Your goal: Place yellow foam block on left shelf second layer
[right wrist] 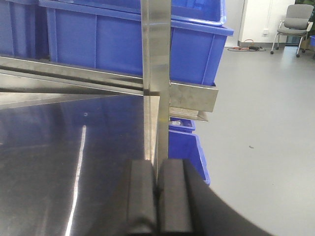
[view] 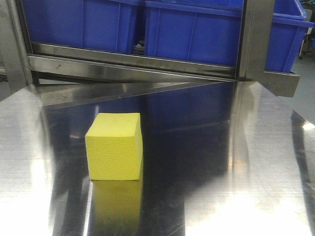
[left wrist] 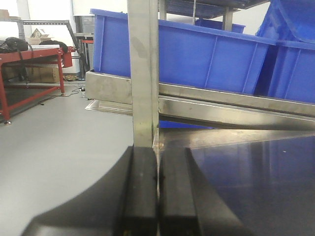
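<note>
Fingers pressed together on nothing, my left hand [left wrist: 158, 153] and right hand [right wrist: 157, 166] both face the shelf rail [view: 133, 64]. The yellow foam block [view: 114, 146] rests on the tabletop [view: 236, 162] in front of that rail, untouched. I judge: spread the left hand wide, then pinch opposite flat faces gently.

Reflective steel table [view: 236, 167], yellow foam block [view: 114, 146] on it

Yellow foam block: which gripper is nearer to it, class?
Left, probably. The yellow foam block lies left of centre on the table; the left gripper sits at the table's left edge, the right gripper at its right edge. Neither wrist view shows the block.
</note>
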Robot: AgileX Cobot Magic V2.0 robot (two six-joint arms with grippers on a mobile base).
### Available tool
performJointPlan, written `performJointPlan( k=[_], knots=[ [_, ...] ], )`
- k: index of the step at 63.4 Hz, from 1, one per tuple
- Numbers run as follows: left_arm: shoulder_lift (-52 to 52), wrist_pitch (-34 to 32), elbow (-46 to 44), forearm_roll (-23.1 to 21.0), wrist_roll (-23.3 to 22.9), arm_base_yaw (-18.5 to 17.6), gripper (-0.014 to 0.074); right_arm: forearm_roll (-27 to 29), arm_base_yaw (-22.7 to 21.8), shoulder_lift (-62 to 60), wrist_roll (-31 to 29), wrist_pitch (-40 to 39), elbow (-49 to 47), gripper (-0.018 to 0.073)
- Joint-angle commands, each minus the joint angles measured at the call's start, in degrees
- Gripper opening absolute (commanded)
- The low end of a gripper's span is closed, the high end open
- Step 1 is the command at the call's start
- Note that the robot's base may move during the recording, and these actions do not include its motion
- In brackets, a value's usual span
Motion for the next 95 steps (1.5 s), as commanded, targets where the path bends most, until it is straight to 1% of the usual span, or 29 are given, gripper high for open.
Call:
performJointPlan(
  k=[1, 34, 42, 47, 58, 61, 64, 70, 72, 75, 77, 80, 83, 92, 95],
  knots=[
    [-1.2, -4.7, 1.6, -0.3, -0.2, 0.1, 0.0124, -0.1, 0.1, -1.2, 0.0, -5.3, -1.3, 0.0027],
    [-1.2, -4.7, 1.6, -0.3, -0.2, 0.1, 0.0124, -0.1, 0.1, -1.1, 0.0, -5.7, -1.3, 0.0027],
    [-1.2, -4.7, 1.6, -0.3, -0.2, 0.1, 0.0124, -0.2, 0.3, -0.2, 0.0, -5.3, -2.9, 0.0027],
    [-1.2, -4.7, 1.6, -0.3, -0.2, 0.1, 0.0124, -0.2, 0.4, 1.7, -1.3, -4.0, -5.5, 0.0027],
    [-1.2, -4.7, 1.6, -0.3, -0.2, 0.1, 0.0124, -0.6, 0.4, 9.0, -7.4, 4.5, -12.9, 0.0027],
    [-1.2, -4.7, 1.6, -0.3, -0.2, 0.1, 0.0124, -0.6, 0.4, 11.0, -8.1, 4.8, -13.9, 0.0027],
    [-1.2, -4.7, 1.6, -0.3, -0.2, 0.1, 0.0124, -0.6, 0.8, 13.3, -7.9, 3.3, -14.8, 0.0027],
    [-1.2, -4.7, 1.6, -0.3, -0.2, 0.1, 0.0124, -0.6, 3.1, 17.8, -7.1, -5.0, -15.4, 0.0027],
    [-1.2, -4.7, 1.6, -0.3, -0.2, 0.1, 0.0124, -0.6, 4.5, 19.3, -5.4, -8.4, -15.7, 0.0027],
    [-1.2, -4.7, 1.6, -0.3, -0.2, 0.1, 0.0124, -0.7, 6.3, 21.2, -2.0, -10.7, -16.4, 0.0027],
    [-1.2, -4.7, 1.6, -0.3, -0.2, 0.1, 0.0124, -1.2, 8.3, 22.9, 0.1, -10.9, -17.2, 0.0027],
    [-1.2, -4.7, 1.6, -0.3, -0.2, 0.1, 0.0124, -2.5, 10.5, 25.6, 2.0, -9.9, -18.7, 0.0027],
    [-1.2, -4.7, 1.6, -0.3, -0.2, 0.1, 0.0124, -2.7, 12.9, 29.0, 3.3, -8.4, -20.3, 0.0027],
    [-1.2, -4.7, 1.6, -0.3, -0.2, 0.1, 0.0124, -2.8, 19.2, 38.3, 3.6, -7.4, -24.6, 0.003],
    [-1.2, -4.7, 1.6, -0.3, -0.2, 0.1, 0.0124, -3.0, 21.4, 41.4, 3.6, -7.4, -26.0, 0.0044]
  ],
)
